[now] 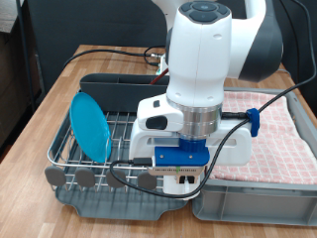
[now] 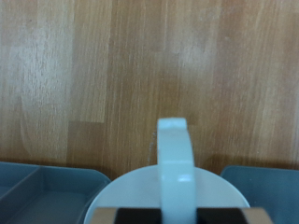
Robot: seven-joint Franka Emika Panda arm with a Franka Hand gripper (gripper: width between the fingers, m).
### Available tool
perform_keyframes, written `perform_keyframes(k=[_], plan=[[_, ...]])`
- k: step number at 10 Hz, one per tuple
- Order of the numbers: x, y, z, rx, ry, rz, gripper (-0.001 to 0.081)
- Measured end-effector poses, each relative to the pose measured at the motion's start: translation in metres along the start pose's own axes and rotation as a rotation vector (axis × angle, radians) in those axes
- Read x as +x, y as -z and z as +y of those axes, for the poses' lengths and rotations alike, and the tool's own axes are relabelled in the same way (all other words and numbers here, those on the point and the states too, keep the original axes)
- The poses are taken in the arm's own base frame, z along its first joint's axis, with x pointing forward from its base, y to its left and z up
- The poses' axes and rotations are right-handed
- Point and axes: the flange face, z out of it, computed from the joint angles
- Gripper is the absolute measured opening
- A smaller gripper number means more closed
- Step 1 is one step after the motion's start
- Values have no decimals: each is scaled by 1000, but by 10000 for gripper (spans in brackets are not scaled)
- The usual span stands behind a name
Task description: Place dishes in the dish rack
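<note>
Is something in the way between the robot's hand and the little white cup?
Nothing visible is. In the wrist view the cup fills the nearest edge, right up against the end effector, with only bare wooden table beyond it. The plate stands apart, upright in the rack.

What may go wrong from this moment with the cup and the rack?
1. The white cup sits very close under the wrist camera and the fingers hold its handle, but it might slip or be knocked.
2. The blue plate stands upright in the dish rack; the gripper, low beside it, might tip it.
3. A black cable loops over the rack's front and may snag.
</note>
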Motion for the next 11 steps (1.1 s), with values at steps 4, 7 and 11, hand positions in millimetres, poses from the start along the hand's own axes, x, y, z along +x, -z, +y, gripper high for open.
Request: perform_keyframes(k=[4, 7, 11], plan=[[2, -9, -3, 1, 44, -56, 338], [5, 5, -8, -16, 80, -142, 674], [5, 35, -12, -55, 78, -222, 798]])
